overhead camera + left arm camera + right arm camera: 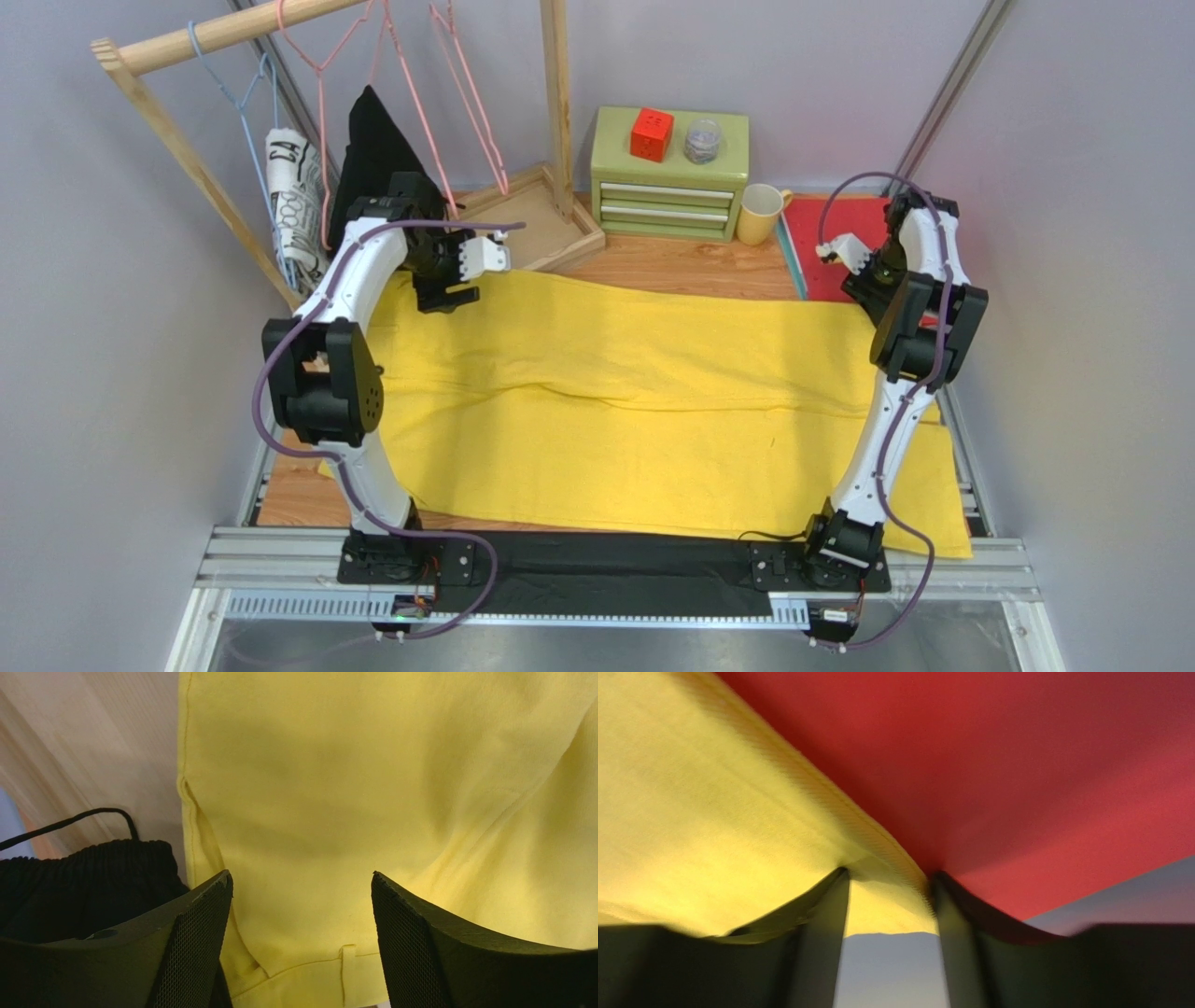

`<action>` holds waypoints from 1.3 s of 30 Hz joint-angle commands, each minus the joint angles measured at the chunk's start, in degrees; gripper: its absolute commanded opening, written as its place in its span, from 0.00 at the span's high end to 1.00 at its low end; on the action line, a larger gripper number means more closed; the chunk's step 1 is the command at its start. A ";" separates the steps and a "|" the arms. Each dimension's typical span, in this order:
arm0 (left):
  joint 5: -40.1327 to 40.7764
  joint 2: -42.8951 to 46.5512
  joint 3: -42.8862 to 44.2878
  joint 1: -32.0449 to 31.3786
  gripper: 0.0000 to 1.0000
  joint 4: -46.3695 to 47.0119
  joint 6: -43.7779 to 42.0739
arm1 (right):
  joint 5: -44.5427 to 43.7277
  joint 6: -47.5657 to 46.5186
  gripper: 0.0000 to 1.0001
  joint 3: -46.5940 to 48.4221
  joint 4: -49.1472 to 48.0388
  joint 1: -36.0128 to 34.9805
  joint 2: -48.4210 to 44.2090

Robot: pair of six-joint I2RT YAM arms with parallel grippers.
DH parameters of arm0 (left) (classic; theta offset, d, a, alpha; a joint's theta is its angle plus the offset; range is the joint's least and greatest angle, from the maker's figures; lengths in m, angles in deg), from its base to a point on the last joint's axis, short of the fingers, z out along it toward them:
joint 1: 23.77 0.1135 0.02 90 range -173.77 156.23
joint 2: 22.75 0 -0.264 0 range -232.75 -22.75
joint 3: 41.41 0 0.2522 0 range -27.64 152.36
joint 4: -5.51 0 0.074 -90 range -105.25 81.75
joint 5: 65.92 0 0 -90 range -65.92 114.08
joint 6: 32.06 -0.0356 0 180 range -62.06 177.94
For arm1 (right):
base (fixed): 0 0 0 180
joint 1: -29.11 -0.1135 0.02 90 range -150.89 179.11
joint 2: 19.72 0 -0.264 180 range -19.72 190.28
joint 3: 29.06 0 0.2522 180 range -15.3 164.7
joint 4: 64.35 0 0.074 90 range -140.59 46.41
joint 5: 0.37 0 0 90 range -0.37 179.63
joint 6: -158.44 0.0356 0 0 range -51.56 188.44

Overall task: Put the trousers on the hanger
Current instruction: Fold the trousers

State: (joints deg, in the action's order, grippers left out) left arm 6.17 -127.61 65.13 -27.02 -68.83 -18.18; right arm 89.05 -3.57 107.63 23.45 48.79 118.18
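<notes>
**Trousers flat on the table, hanger on the rail**

Your trousers (631, 406) lie spread across the table (673, 266) from one arm to the other, not yet on the hanger (421, 123). That hanger hangs among other pink ones from the wooden rail (211, 35) at the far left, above the cloth and apart from it.

Your left gripper (300, 882) is over the far left end of the trousers. Its jaws stand wide, with nothing between the fingers (203, 910) except yellow cloth lying below. A black garment (77, 882) with a drawstring sits just beside that end.

Your right gripper (887, 878) is at the far right end, where the trousers' edge meets a red folder (1032, 756). Its jaws stand partway apart and the yellow hem runs into the gap at the tips. The view is blurred, so you cannot tell whether the hem is clamped.
</notes>
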 commanded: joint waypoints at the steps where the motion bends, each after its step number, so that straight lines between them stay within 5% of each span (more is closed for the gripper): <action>1: -0.73 -1.92 3.46 0.87 0.23 -1.39 -5.09 | -0.39 -1.20 0.60 -0.06 -1.09 -0.17 0.00; 10: 2.88 -10.62 12.69 1.14 0.27 -1.13 -7.38 | -1.35 -2.88 1.00 -1.47 -0.83 -0.17 -2.20; 20: 7.26 -17.74 19.28 1.14 0.21 0.37 -11.94 | -0.91 -2.08 1.00 -2.96 -1.00 -0.26 -3.34; 26: 10.09 -22.93 24.90 1.31 0.24 -6.74 -14.94 | -1.62 -2.08 1.00 -3.84 -2.06 -0.35 -4.22; 29: 10.44 -24.08 26.58 1.40 0.41 -8.86 -15.47 | -1.18 -1.91 1.00 -3.93 -2.50 -0.35 -5.10; 30: 10.44 -24.16 26.67 1.40 0.57 -9.29 -15.64 | -1.18 -1.91 1.00 -3.93 -2.50 -0.35 -5.36; 36: 6.49 -20.13 25.88 1.23 1.00 -12.72 -16.26 | -0.21 -1.91 1.00 -4.37 -1.54 -0.08 -9.32; 39: 5.35 -14.86 21.94 1.31 1.00 -12.81 -15.99 | 2.07 -2.17 1.00 -6.29 -1.27 0.27 -12.57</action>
State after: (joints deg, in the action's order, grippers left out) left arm 15.33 -150.97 88.97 -25.93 -77.83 -32.47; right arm 89.25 -4.90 102.89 23.03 48.31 113.66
